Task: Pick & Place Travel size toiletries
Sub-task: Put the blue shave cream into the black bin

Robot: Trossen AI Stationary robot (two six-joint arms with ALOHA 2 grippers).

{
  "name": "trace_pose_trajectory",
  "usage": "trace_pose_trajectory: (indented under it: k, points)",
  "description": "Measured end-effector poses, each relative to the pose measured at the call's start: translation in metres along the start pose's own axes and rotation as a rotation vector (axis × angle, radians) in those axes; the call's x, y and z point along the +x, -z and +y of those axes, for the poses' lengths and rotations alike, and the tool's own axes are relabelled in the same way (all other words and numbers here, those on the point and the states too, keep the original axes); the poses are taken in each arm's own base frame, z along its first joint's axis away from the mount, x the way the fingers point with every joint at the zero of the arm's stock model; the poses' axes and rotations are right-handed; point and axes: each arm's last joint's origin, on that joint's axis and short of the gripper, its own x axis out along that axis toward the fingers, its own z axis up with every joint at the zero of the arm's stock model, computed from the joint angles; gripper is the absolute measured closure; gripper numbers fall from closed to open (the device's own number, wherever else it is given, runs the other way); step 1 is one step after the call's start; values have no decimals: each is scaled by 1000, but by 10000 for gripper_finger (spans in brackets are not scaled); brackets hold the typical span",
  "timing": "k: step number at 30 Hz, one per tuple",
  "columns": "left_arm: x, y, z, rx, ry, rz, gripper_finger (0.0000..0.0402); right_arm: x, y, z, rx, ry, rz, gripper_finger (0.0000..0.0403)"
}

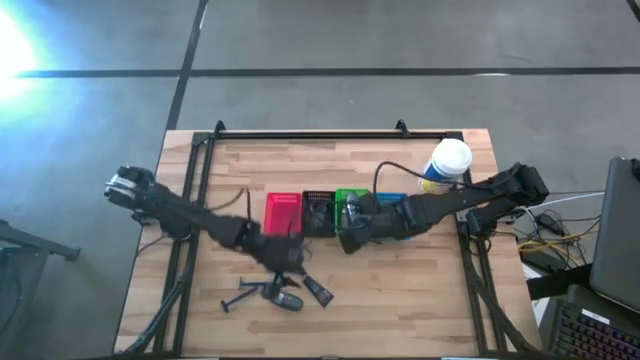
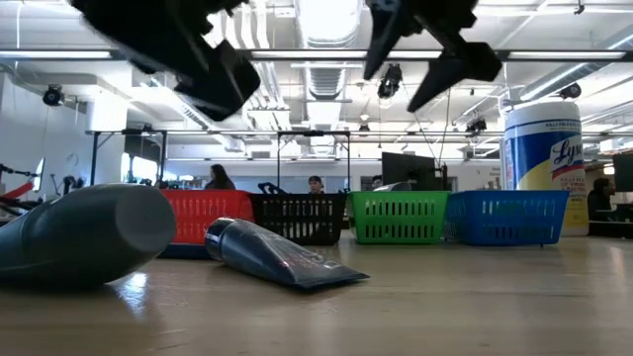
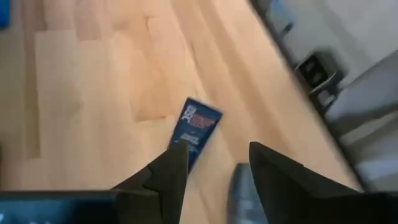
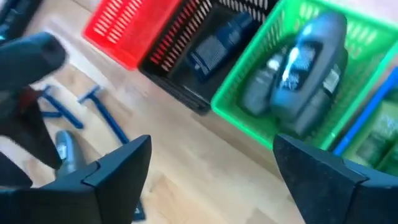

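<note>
Several toiletries lie on the near part of the table: a dark blue tube (image 1: pixel 318 290) (image 3: pixel 196 126) (image 2: pixel 277 255), a grey oval piece (image 1: pixel 286 298) (image 2: pixel 84 235) (image 4: pixel 68 149) and thin blue-handled razors (image 1: pixel 243 291) (image 4: pixel 93 111). My left gripper (image 1: pixel 292 265) (image 3: pixel 217 149) hovers open just above the tube and the grey piece. My right gripper (image 1: pixel 350 238) (image 4: pixel 212 142) is open, hanging over the table just in front of the green basket (image 4: pixel 249 81), which holds grey oval bottles (image 4: pixel 311 62). A dark tube (image 4: pixel 217 40) lies in the black basket (image 1: pixel 318 213).
Four small baskets stand in a row mid-table: red (image 1: pixel 283 212), black, green (image 1: pixel 350 203) and blue (image 1: pixel 391 203). A large white-capped canister (image 1: pixel 447 164) (image 2: pixel 539 148) stands at the right end of the row. Bare wood lies toward the near right and the far side.
</note>
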Motion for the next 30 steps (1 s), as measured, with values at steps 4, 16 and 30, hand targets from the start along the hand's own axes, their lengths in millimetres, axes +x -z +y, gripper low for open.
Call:
trace_pose_trajectory:
  k: [4,16,30]
  points:
    - [14,2,-4,148,-58,16,224,0,17,0,-2,-6,53,74]
    - [65,3,1,323,-9,278,181,-5,54,1,31,-12,102,40]
    - [80,5,7,401,-3,395,132,-8,71,-1,46,-2,85,39]
